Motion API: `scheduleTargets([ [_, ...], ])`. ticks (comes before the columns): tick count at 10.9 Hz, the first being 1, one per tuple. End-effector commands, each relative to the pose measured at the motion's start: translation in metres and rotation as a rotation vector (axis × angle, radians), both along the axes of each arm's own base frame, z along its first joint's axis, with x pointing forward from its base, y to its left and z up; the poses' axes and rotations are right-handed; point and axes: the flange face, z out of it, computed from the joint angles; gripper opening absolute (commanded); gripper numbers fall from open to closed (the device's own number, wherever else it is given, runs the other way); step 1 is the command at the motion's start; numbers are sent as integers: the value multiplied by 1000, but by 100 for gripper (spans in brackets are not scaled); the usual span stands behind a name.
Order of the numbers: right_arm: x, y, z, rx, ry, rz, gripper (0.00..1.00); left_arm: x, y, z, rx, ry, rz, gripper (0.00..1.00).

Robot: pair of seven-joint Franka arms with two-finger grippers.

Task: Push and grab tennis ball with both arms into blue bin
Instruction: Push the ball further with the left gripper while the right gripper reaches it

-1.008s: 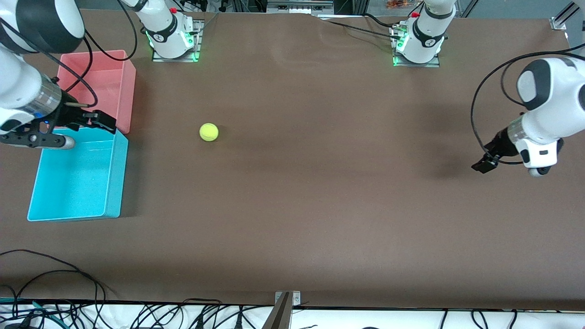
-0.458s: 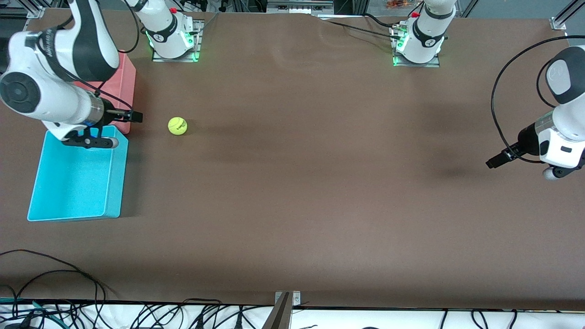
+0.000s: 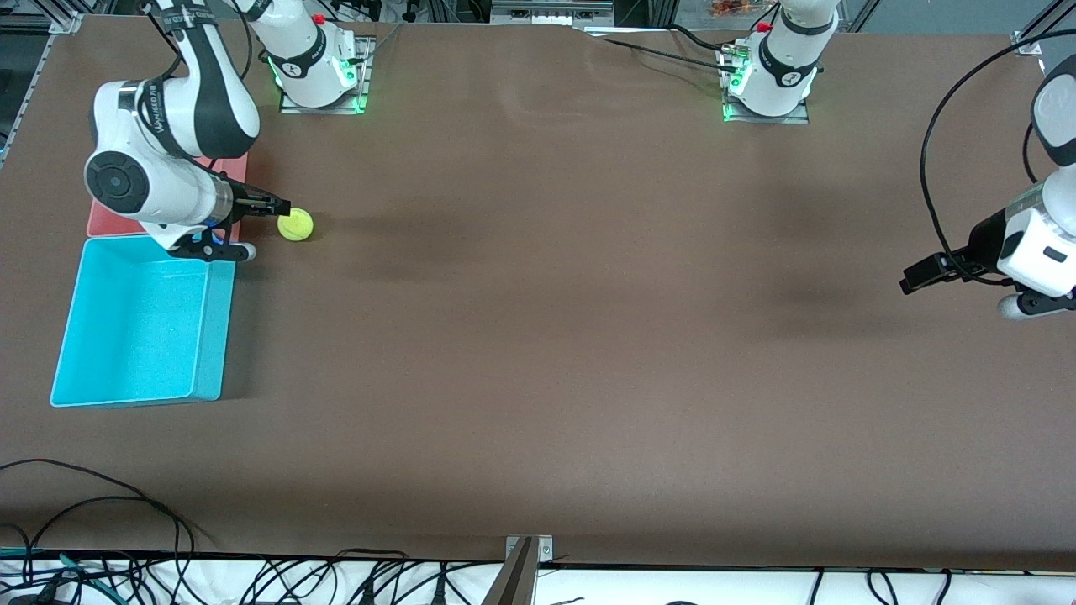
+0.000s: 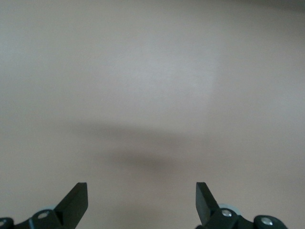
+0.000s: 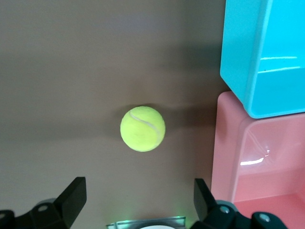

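i've got the right gripper (image 3: 282, 207) open and empty, well above the table, ball (image 3: 295, 225) just ahead of its tips beside the blue bin (image 3: 210, 336) corner. left gripper (image 3: 920, 276) open, waiting well away.

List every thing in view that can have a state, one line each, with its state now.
tennis ball: on the table, outside both bins, below the right gripper's level.
blue bin: upright, nothing in it.
pink bin: upright, against the blue bin, partly hidden by the right arm.
right gripper: open, above the ball's level.
left gripper: open, holding nothing, over bare table at the left arm's end.
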Motion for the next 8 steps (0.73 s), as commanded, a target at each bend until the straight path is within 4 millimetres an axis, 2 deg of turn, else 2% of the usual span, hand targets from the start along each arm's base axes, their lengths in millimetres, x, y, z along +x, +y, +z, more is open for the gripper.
scheduleTargets([
  [1, -28, -17, -22, -77, -56, 82, 100, -6, -23, 46, 10, -40, -205, 100],
  [2, -38, -25, -37, -71, -65, 71, 100, -9, -39, 66, 5, -74, -273, 100],
  [4, -56, -33, -69, -52, -102, 62, 100, -20, -80, 86, 29, -96, -389, 100],
  [7, -64, -42, -82, -61, -70, 30, 100, -21, -110, 98, 41, -127, -519, 100],
  [8, -65, -44, -86, -62, -61, 28, 100, -20, -99, 100, 37, -133, -532, 100],
])
